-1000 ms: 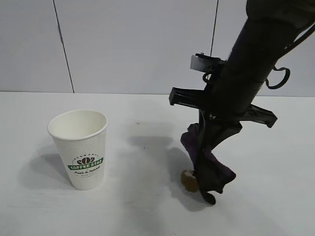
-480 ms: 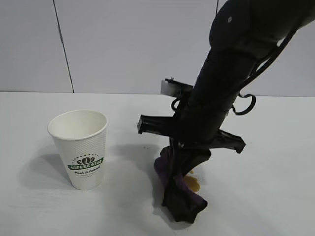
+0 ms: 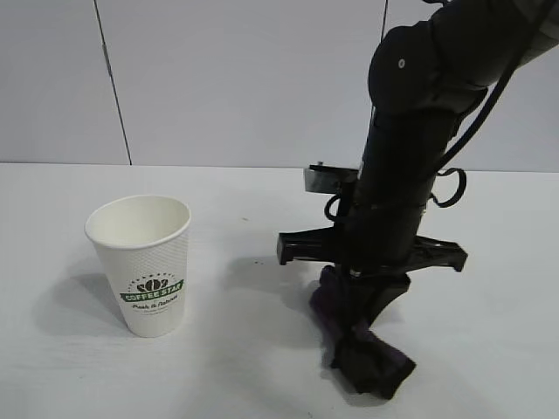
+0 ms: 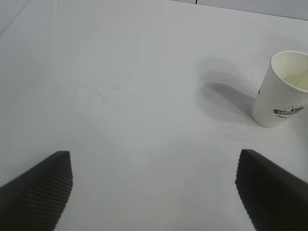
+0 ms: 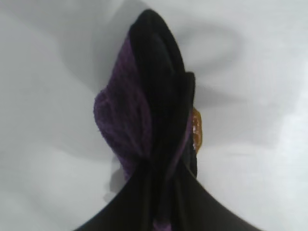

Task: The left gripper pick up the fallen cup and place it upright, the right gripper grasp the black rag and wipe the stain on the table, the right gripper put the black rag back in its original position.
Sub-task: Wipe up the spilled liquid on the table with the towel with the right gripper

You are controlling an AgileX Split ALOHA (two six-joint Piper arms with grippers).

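Observation:
The white cup (image 3: 144, 264) with the green logo stands upright on the table at the left; it also shows in the left wrist view (image 4: 283, 91). My right gripper (image 3: 354, 301) is shut on the black rag (image 3: 362, 349), which hangs down and rests on the table. In the right wrist view the black rag (image 5: 149, 120) lies over most of the brown stain (image 5: 196, 130); only a sliver shows beside it. In the exterior view the stain is hidden under the rag. My left gripper (image 4: 154, 190) is open and empty over bare table, away from the cup.
The white table (image 3: 244, 367) runs back to a pale panelled wall (image 3: 236, 78). The right arm (image 3: 419, 131) stands tall over the right half of the table.
The right arm swung left across the stain with the rag, then back right and lower. The rag now covers the stain, which showed earlier. The cup has not moved.

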